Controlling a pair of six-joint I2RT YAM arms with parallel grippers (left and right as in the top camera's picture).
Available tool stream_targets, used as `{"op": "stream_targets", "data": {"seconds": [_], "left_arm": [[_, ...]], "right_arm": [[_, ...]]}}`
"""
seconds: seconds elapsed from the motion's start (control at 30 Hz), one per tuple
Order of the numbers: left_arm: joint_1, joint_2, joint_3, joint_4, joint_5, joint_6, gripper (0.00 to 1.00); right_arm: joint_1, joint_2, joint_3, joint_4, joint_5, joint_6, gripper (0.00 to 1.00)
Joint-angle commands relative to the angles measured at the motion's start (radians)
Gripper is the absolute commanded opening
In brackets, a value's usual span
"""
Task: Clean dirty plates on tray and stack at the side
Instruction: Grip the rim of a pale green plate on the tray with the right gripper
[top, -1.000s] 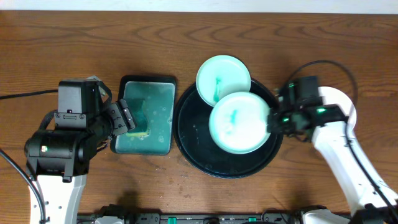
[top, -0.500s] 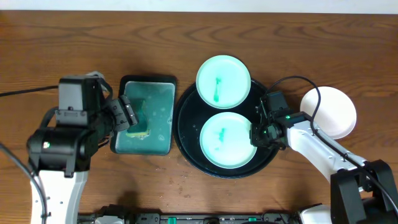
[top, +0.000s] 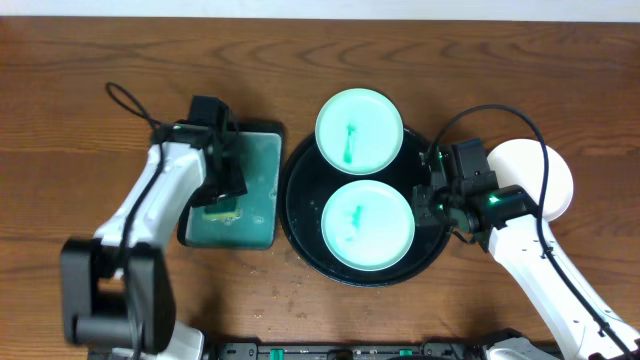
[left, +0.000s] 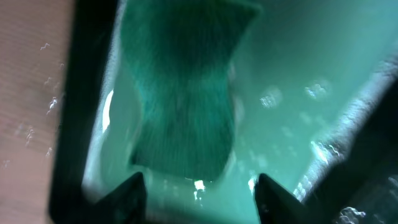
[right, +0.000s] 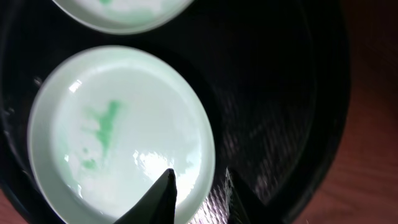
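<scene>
Centrally, smeared plates (top: 367, 224), black tray (top: 300, 215), teal sponge (left: 183, 93)

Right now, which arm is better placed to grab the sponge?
Left. The left hand hangs open over the sponge in the rectangular tray; the right hand is across at the round tray, straddling a plate's rim.

White arms, black wrists.
Left arm (top: 150, 205), right arm (top: 545, 265): black cable loops at 12 o'clock; green LED on right; right gripper (right: 198, 180) fingers black.
</scene>
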Motion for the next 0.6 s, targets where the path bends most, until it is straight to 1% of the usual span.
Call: {"op": "stream_targets", "data": {"seconds": [0.0,0.03,0.1,0.37,0.47,0.5,0.53,0.57], "left_arm": [[0.020,0.108,-0.005,0.065,-0.047,-0.010,0.49],[0.027,0.124,-0.004,0.086,-0.044,-0.010,0.45],[0.043,0.140,-0.004,0.118,-0.045,-0.010,0.40],[0.066,0.206,-0.017,0.146,-0.029,-0.002,0.39],[0.064,0.249,-0.023,0.154,0.040,0.011,0.38],[0.064,0.260,-0.023,0.157,0.069,0.031,0.33],[0.064,0.268,-0.023,0.158,0.089,0.043,0.20],[0.064,0.269,-0.023,0.158,0.093,0.042,0.10]], "right_arm": [[0.003,0.001,0.010,-0.035,0.024,-0.006,0.23],[0.003,0.001,0.010,-0.045,0.024,-0.006,0.23],[0.003,0.001,0.010,-0.053,0.024,-0.006,0.23],[0.003,0.001,0.010,-0.048,0.025,0.065,0.19],[0.003,0.001,0.010,-0.046,0.025,0.065,0.19],[0.003,0.001,0.010,-0.047,0.025,0.065,0.19],[0.003,0.001,0.010,-0.048,0.025,0.065,0.19],[0.003,0.001,0.010,-0.050,0.025,0.065,0.19]]}}
